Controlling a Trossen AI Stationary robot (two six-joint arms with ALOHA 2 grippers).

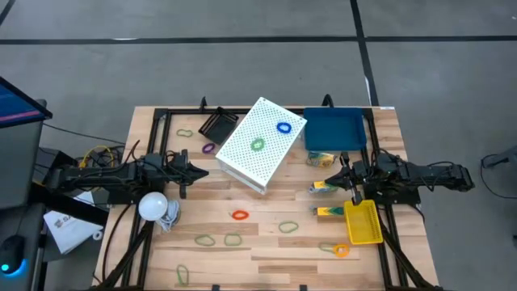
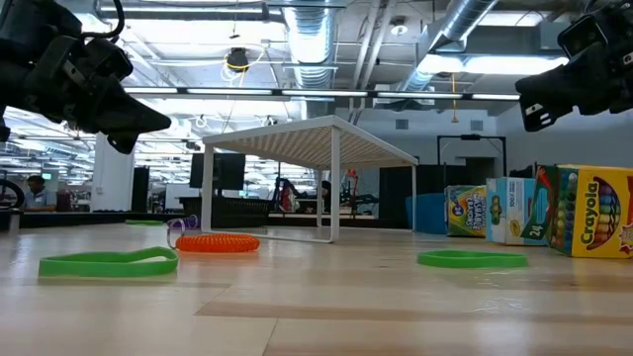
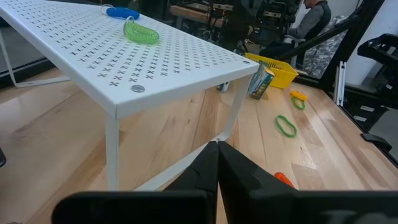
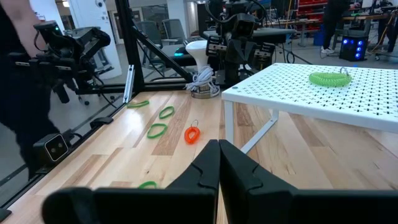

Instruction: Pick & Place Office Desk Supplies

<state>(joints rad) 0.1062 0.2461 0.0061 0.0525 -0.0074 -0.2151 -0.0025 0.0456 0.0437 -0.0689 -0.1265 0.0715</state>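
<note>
My left gripper [image 1: 203, 172] hangs shut above the table's left side, pointing at a white perforated stand [image 1: 262, 149]. A green band [image 1: 257, 145] and a blue band [image 1: 283, 128] lie on the stand's top. My right gripper [image 1: 326, 179] is shut over the right side, above the crayon packs [image 1: 323, 188]. Both sets of fingers [image 3: 217, 165] [image 4: 219, 163] are empty. An orange band [image 1: 240, 215] and green bands [image 1: 288, 227] lie flat on the wood. A blue tray [image 1: 334, 129], a black tray [image 1: 216, 124] and a yellow tray [image 1: 363, 221] rest on the table.
A white bulb-like object [image 1: 153, 205] with a coiled cord sits by the left arm. A purple band [image 1: 208, 149] lies left of the stand and another orange band [image 1: 342, 250] near the yellow tray. A black frame rail [image 1: 161, 113] borders the table.
</note>
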